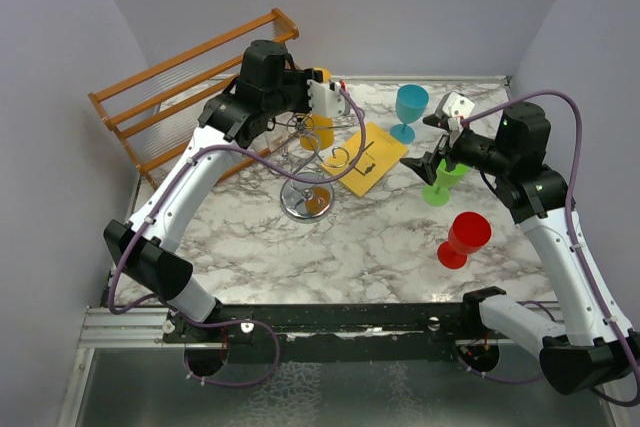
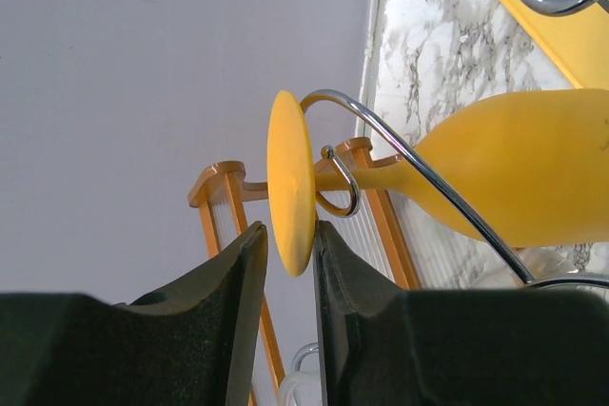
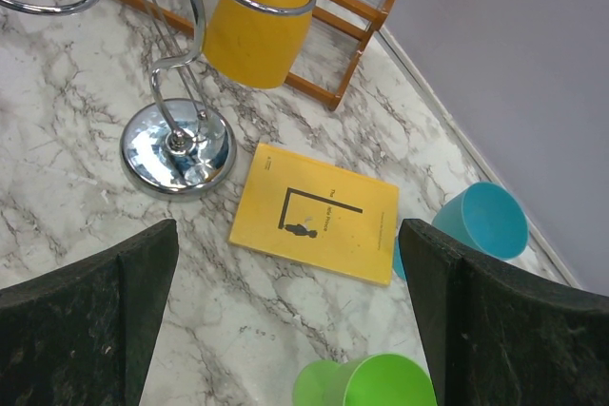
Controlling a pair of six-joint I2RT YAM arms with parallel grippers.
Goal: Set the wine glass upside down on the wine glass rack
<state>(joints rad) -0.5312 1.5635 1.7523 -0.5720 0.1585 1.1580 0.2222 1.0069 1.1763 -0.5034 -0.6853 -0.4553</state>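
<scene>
From the top camera, shows the yellow wine glass (image 1: 319, 131) hanging bowl-down among the curled arms of the wine glass rack (image 1: 305, 202), with the left gripper (image 1: 325, 97) up at its foot and a wooden shelf rack (image 1: 190, 87) at the back left. Also shows a yellow book (image 1: 365, 157) just beside the rack's round base, a blue glass (image 1: 410, 107), a green glass (image 1: 440, 185) and a red glass (image 1: 463, 239) standing on the marble table (image 1: 380, 247), and the right gripper (image 1: 440, 142) above the green one. From the left wrist, finds the glass's stem threaded through a wire loop, its foot disc between loosened jaws, a clear gap on one side, no clamp on it. From the right wrist, looks down past jaws spread wide with nothing between them, onto book, chrome base and hanging yellow bowl.
</scene>
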